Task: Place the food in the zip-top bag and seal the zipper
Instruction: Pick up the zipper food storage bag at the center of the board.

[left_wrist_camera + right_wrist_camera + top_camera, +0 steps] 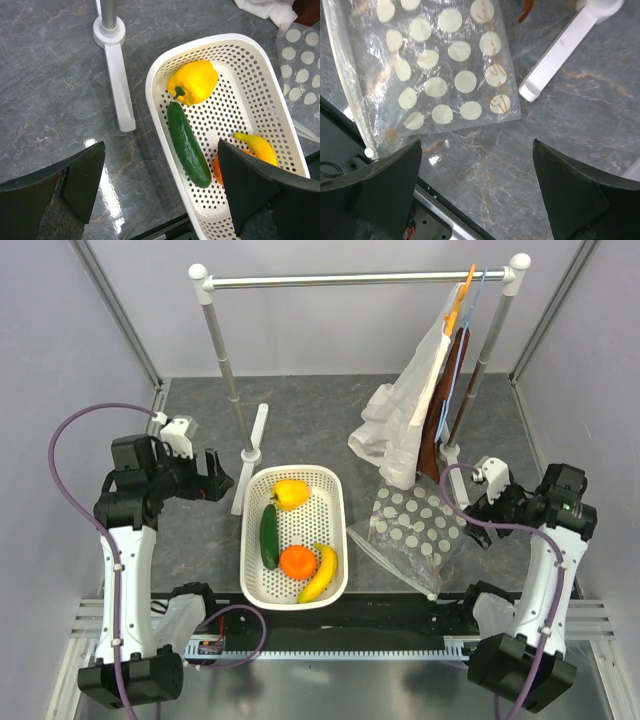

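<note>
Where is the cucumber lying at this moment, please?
In the top view, the cucumber lies along the left wall inside the white basket, with the yellow pepper just behind it and the orange to its right.

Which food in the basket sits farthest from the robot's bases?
The yellow bell pepper, at the far end of the basket; the cucumber, orange and banana lie nearer.

Bright even light; glare patch on tabletop (106, 197); focus sharp.

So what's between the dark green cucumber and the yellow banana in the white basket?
The round orange sits between the dark green cucumber and the yellow banana, clearest in the top view.
</note>
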`<state>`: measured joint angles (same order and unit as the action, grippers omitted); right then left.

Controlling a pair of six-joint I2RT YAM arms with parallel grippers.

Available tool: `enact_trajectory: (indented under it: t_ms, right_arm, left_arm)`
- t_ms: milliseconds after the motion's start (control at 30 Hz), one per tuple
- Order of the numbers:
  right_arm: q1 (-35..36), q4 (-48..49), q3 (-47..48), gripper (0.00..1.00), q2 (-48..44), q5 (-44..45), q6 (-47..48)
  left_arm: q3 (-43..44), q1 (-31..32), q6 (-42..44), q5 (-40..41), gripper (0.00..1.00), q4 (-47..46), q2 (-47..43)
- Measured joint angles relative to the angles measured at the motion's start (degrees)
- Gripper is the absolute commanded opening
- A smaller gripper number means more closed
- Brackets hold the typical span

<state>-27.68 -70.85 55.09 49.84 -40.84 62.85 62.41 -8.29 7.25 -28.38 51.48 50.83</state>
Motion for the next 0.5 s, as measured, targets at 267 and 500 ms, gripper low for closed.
enact_trajectory:
  t_ms: [267,500]
  right_arm:
    - [15.4,7.9,-4.9,0.97,4.4,7.2,-5.0]
    - [24.0,8.6,-4.9,0.95,1.1,10.0,-6.3]
  left_arm:
    - [0.0,0.0,-6.7,5.2,1.0,-3.1,3.2]
    - [0.0,0.0,-13.1,11.9,1.0,-6.3,3.9]
